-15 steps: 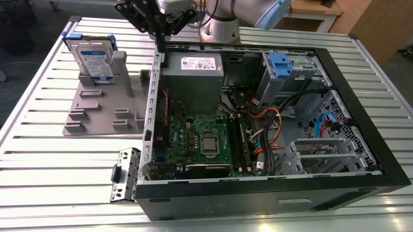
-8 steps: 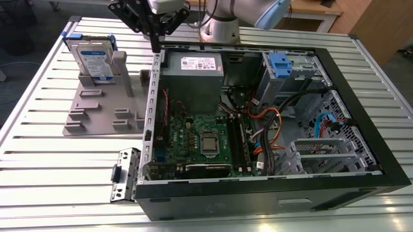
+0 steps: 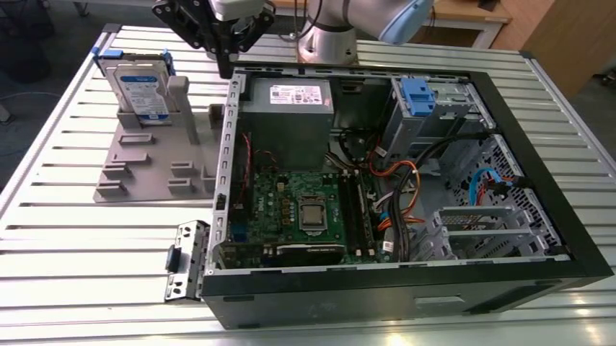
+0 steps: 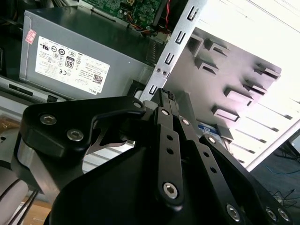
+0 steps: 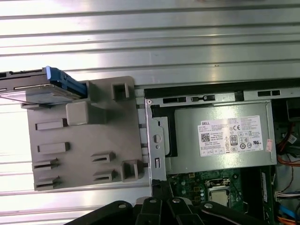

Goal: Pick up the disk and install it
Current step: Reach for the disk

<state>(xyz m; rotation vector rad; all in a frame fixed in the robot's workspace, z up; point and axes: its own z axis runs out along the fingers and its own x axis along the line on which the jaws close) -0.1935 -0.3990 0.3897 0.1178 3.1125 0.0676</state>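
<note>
Though the task calls for a pick-up and an install, neither shows as begun; the whole job looks left to do.

Silver slatted metal table (image 3: 58, 274) carries everything. On it lies a large black desktop computer case (image 3: 366, 299), flat, with its side panel off. A grey metal power-supply box with a white sticker (image 3: 284, 115) sits in the corner towards the arm's base.

Just beside the case, on the exterior view's left, is a flat grey plastic slotted stand (image 3: 144, 166). A flat rectangular silver metal disk (image 3: 143, 86), with white-and-blue label and blue plastic side rails, stands on edge in the stand's far slot, untouched.

Pale grey jointed robot arm (image 3: 327, 43) reaches in from the table's far side, wrist pointing down. Black metal gripper (image 3: 226, 68) hangs over the case wall on the stand side. It is near the stand but apart from the disk. In the second wrist view its fingers (image 4: 164, 122) are drawn together on nothing.
</note>
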